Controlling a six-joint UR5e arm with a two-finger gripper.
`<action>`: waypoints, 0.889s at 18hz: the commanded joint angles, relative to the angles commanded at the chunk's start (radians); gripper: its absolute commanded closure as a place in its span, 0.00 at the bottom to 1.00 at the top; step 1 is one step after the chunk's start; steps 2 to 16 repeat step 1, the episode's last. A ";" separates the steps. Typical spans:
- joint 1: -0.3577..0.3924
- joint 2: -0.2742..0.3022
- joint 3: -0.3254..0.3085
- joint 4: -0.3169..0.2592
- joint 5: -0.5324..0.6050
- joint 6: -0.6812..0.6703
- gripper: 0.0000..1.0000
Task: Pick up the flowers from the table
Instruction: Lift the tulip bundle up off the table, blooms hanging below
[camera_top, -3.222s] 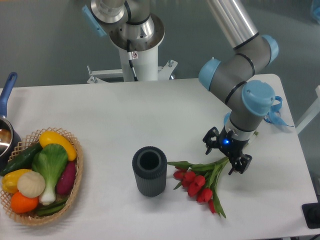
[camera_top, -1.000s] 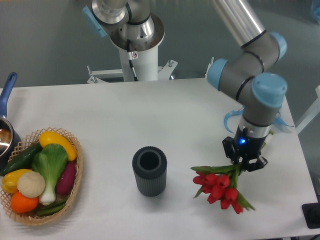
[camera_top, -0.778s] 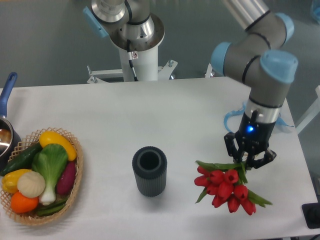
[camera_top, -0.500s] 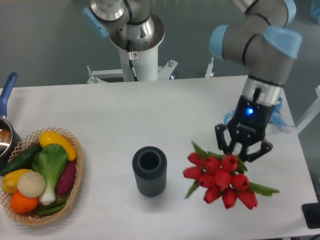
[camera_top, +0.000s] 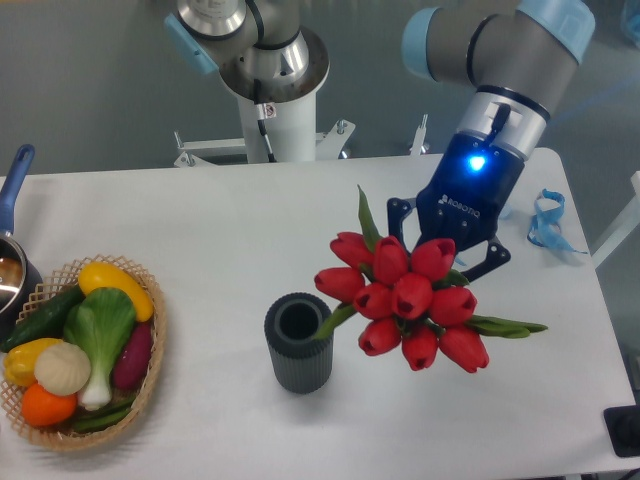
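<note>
I see the tool (camera_top: 447, 262) clenched on the flowers (camera_top: 408, 302), holding them off the desk (camera_top: 200, 230), blooms facing the camera. The heads hide the stems, the tie band and most of the fingers; only dark finger parts (camera_top: 492, 258) show beside the bunch. The bunch sits just right of the dark ribbed cylinder (camera_top: 298, 342), one leaf overlapping its rim in view; contact, I can't tell. Blue ribbon (camera_top: 547, 220) lies well right of the cylinder, near the desk edge. Basket of vegetables (camera_top: 82, 352) well left of the cylinder, partly cropped. Pan with blue handle (camera_top: 14, 215) cut off at the frame's left.
</note>
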 joint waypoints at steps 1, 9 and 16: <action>0.000 0.005 -0.002 0.002 -0.011 0.000 0.77; 0.000 0.005 -0.002 0.002 -0.011 0.000 0.77; 0.000 0.005 -0.002 0.002 -0.011 0.000 0.77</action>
